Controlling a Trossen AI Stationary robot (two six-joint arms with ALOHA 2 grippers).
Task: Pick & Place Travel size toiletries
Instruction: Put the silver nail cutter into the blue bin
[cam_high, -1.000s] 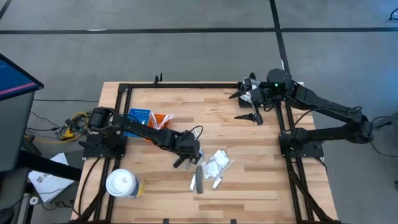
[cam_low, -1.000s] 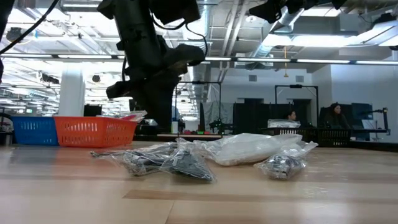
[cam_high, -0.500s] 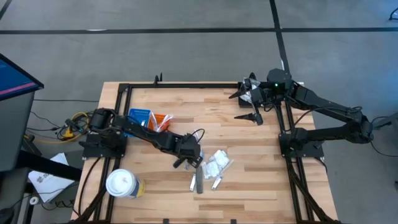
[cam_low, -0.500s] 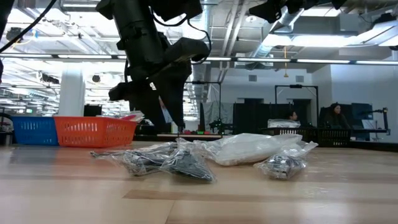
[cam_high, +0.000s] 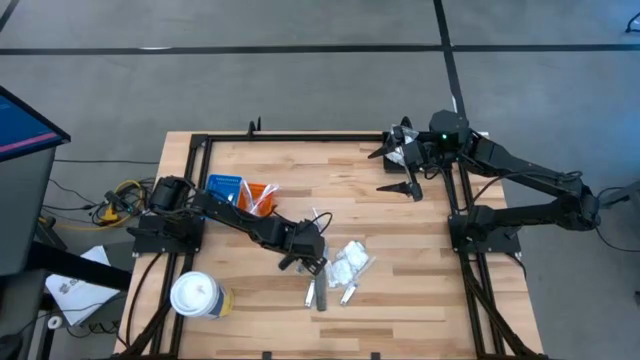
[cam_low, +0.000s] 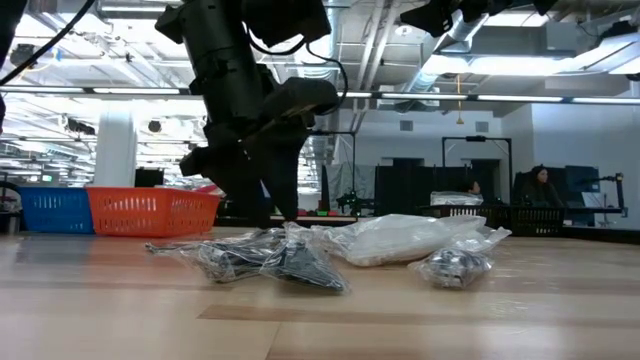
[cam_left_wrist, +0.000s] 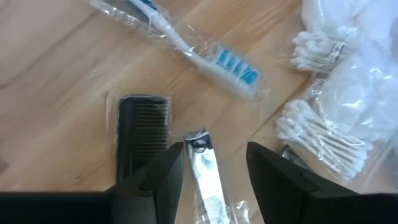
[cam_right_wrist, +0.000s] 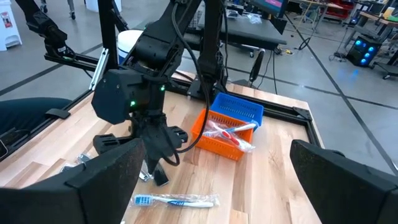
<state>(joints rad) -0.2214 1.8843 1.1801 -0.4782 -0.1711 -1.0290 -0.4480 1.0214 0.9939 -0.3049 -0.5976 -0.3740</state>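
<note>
No readable text or labels
No lettering, brand, number or sign can be made out on any item, packet, tray or machine

You've got the toiletries piled near the table's front middle, left gripper right above their left edge. The two trays sit side by side behind-left, the cup at the front-left corner, right gripper back-right.
</note>
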